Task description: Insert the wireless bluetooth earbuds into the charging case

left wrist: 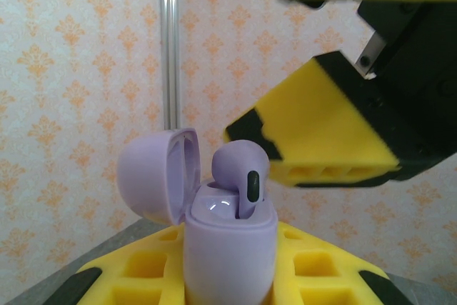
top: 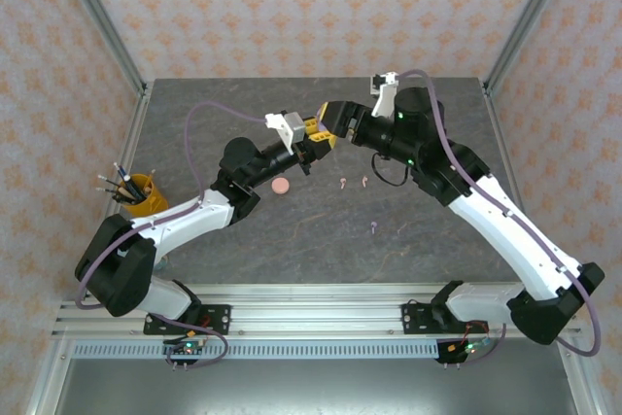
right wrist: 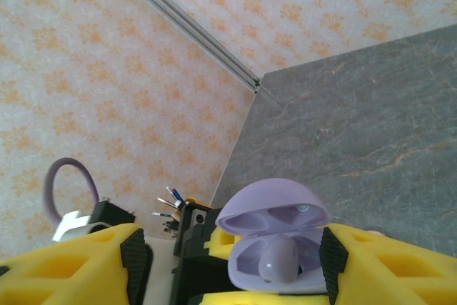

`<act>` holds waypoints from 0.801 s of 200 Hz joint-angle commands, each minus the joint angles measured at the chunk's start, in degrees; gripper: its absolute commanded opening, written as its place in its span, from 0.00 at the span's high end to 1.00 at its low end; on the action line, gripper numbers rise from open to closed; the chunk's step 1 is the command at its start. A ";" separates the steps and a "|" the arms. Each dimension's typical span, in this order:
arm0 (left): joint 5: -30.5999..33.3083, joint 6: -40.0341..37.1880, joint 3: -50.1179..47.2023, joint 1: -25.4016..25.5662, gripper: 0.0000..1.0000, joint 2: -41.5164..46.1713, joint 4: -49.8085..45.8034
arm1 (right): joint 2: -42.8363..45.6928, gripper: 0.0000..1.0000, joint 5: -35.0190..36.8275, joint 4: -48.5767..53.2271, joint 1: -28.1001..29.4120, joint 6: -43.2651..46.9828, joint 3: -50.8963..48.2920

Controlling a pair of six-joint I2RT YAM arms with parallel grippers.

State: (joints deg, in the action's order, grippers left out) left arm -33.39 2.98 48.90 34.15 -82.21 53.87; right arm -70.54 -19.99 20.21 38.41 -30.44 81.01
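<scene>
Left hand [top: 315, 135] clamped on open lilac case [left wrist: 230, 248], held off the worktop [top: 243, 240]. Lilac earbud [left wrist: 241, 173] stands stem-down in its socket, head proud (not fully seated, I'd judge). Right hand [top: 338, 120], fingers apart, is nearer, just above it; next push goes down along the stem.

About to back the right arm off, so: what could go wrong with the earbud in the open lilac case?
1. The small lilac stemmed earbud stands high in the round lilac plastic charging case, perhaps not fully seated; it may tip out or block the lid.
2. The open right gripper hangs close beside it; pulling back could clip earbud or lid.
</scene>
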 commanded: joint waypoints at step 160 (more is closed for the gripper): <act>0.79 -0.52 -0.32 0.46 1.00 1.09 2.90 | -5.70 0.35 -11.53 -3.15 -0.27 -2.43 5.51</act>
State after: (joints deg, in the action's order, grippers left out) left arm -31.33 3.01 48.45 34.02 -82.21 53.78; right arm -74.78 -25.63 19.51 37.36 -31.20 84.58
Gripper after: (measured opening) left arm 0.226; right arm 0.649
